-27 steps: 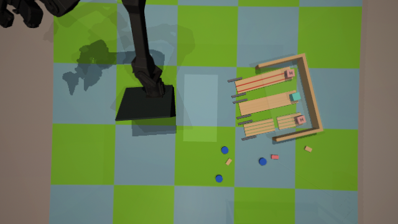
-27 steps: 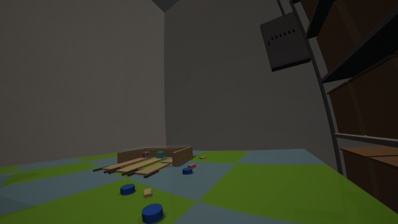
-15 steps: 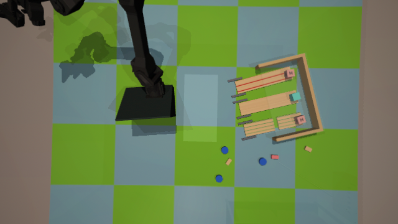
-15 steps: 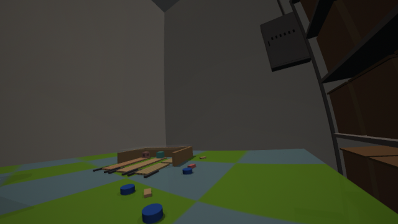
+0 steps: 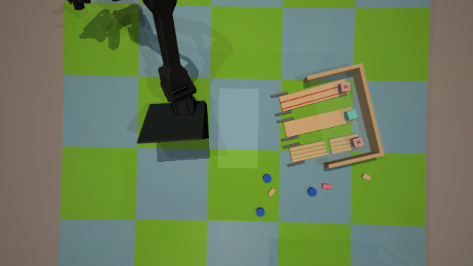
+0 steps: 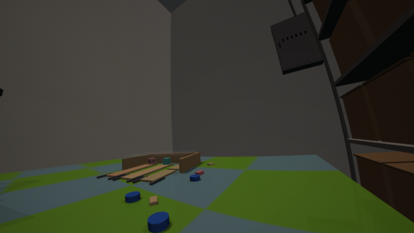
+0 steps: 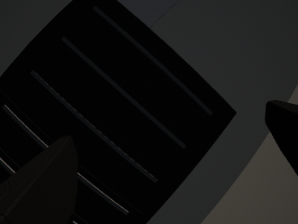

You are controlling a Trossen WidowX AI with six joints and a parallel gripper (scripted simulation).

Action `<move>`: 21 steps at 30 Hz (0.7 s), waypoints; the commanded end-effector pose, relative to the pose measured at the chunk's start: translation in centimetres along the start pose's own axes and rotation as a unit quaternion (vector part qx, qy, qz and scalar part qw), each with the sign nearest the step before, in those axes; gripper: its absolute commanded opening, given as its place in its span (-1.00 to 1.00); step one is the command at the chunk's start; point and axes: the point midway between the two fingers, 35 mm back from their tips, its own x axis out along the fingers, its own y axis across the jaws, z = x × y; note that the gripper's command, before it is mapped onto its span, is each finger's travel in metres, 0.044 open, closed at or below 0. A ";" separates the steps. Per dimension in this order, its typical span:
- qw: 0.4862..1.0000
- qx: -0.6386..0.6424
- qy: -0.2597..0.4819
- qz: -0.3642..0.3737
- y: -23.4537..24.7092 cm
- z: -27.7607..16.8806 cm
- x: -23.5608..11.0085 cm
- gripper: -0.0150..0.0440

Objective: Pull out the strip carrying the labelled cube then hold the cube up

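Observation:
The red-lined strip (image 5: 310, 98) (image 6: 129, 170) is in one piece and carries a pink cube (image 5: 344, 87) (image 6: 151, 160) marked H at its far end. The plain middle strip (image 5: 301, 125) (image 6: 145, 172) is in one piece and bears a teal cube (image 5: 351, 114) (image 6: 166, 160). The third strip is split by a gap into a near piece (image 5: 307, 151) (image 6: 158, 175) and a far piece (image 5: 337, 145); another pink H cube (image 5: 357, 142) sits on the far piece. My gripper (image 7: 175, 129) is open and empty, well left of the strips in the top view; its fingertips are unclear there.
A wooden three-sided frame (image 5: 370, 111) (image 6: 190, 162) surrounds the strips' far ends. Dark rails (image 5: 290, 138) flank their near ends. A black box (image 5: 170, 129) overlaps the arm's end in the top view. Blue discs (image 5: 267, 178) (image 6: 158, 222) and small blocks (image 5: 327, 186) lie beside the frame.

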 end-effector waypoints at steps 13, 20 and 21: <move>0.925 0.140 0.352 0.009 -1.7 -9.7 -19.9 0.86; 0.845 0.189 0.500 -0.028 -3.1 -9.8 -30.4 0.86; 0.831 0.196 0.519 -0.035 -3.3 -9.6 -31.9 0.86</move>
